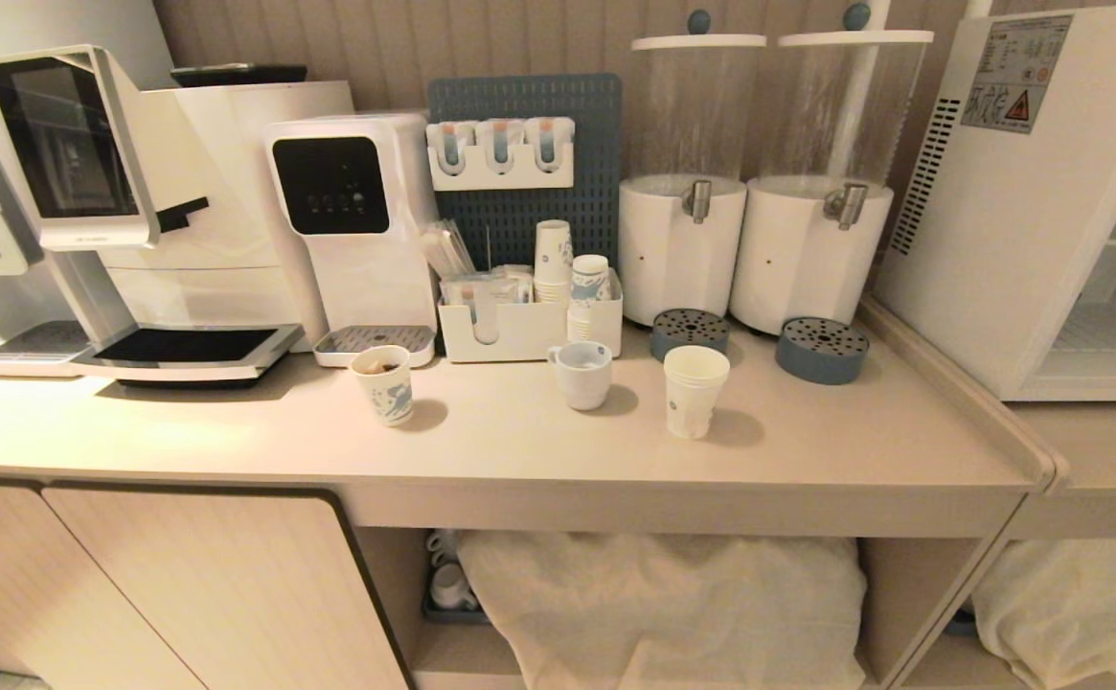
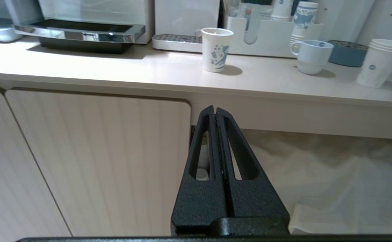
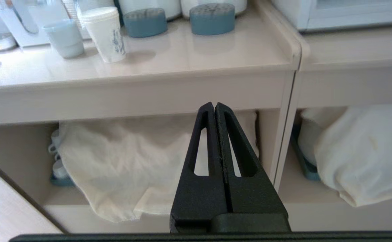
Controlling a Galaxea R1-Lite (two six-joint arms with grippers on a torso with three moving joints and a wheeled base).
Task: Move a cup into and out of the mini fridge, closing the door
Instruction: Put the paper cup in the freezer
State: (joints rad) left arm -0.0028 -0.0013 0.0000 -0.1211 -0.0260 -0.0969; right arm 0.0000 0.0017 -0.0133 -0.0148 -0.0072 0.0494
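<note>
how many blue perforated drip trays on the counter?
2. One round blue perforated drip tray sits below the left white drink dispenser; the other sits below the right dispenser, nearer the white mini fridge. None seems hidden.

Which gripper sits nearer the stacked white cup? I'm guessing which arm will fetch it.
Right, judging by the wrist views. The right gripper hangs below the counter edge, to the right of the cup; the left gripper hangs further left, with the cup far to its side.
</note>
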